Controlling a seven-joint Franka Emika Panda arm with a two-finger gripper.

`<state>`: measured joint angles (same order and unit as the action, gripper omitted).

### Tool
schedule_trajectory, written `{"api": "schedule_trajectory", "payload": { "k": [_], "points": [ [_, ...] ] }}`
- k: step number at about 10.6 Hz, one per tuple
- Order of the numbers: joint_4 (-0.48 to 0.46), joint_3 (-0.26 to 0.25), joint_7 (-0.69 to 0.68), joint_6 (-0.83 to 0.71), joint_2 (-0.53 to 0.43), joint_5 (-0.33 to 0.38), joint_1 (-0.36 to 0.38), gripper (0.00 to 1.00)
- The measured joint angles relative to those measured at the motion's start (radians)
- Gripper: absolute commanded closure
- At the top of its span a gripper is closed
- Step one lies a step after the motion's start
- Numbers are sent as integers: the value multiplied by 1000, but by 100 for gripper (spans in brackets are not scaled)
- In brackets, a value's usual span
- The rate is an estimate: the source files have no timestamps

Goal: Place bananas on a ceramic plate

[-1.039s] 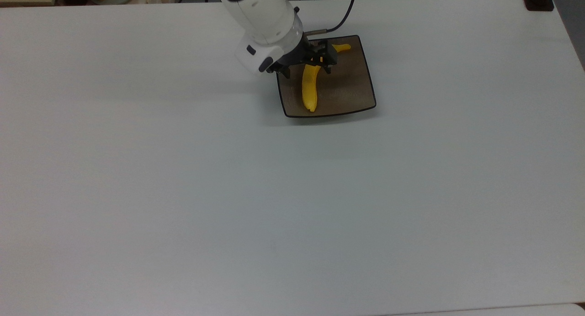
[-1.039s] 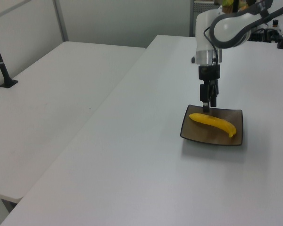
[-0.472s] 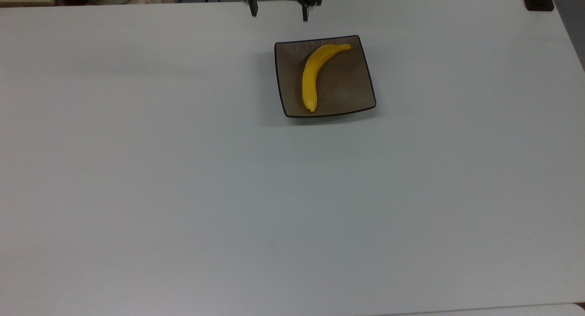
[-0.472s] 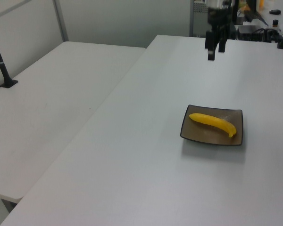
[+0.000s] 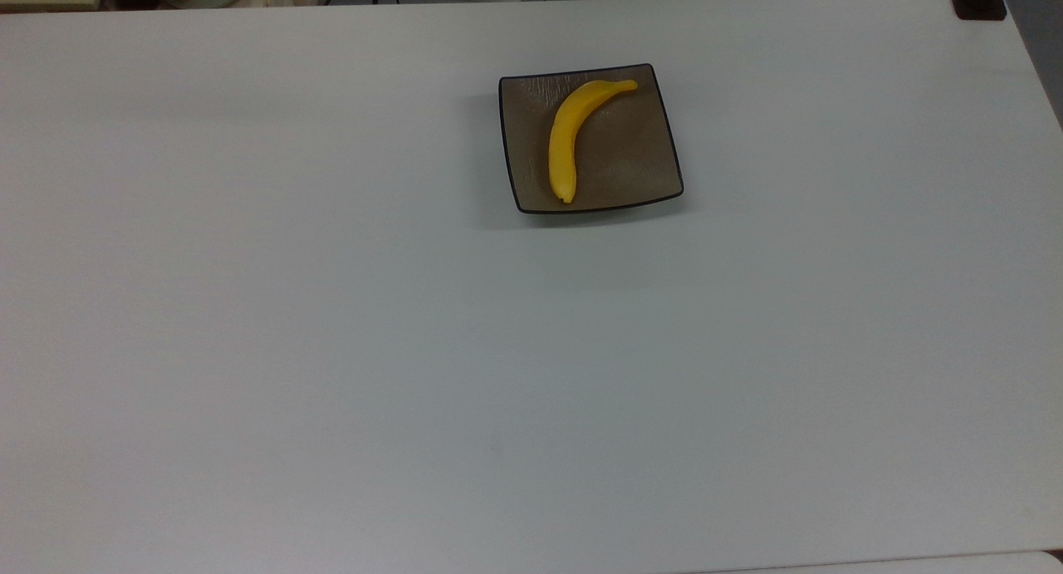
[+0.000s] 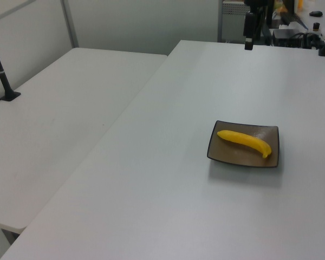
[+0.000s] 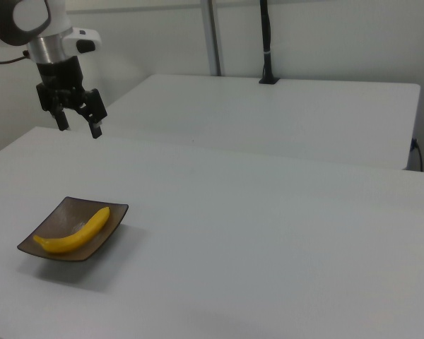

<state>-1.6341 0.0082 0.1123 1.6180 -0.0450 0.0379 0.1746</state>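
Yellow and smoothly curved, the banana (image 5: 566, 138) is lying on the square brownish-taupe ceramic plate (image 5: 639, 154), stem toward the top view's upper right. The plate is sitting on the white table (image 5: 332, 325). I am holding my black two-finger gripper (image 7: 78, 126) spread apart and empty, well above the plate.
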Motion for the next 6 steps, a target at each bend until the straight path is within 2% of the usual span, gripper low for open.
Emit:
{"api": "schedule_trajectory", "payload": {
  "k": [2, 6],
  "points": [
    [-1, -6, -97, 71, 20, -2, -4, 0],
    [-7, -11, -127, 184, 51, -2, -19, 0]
  ]
}}
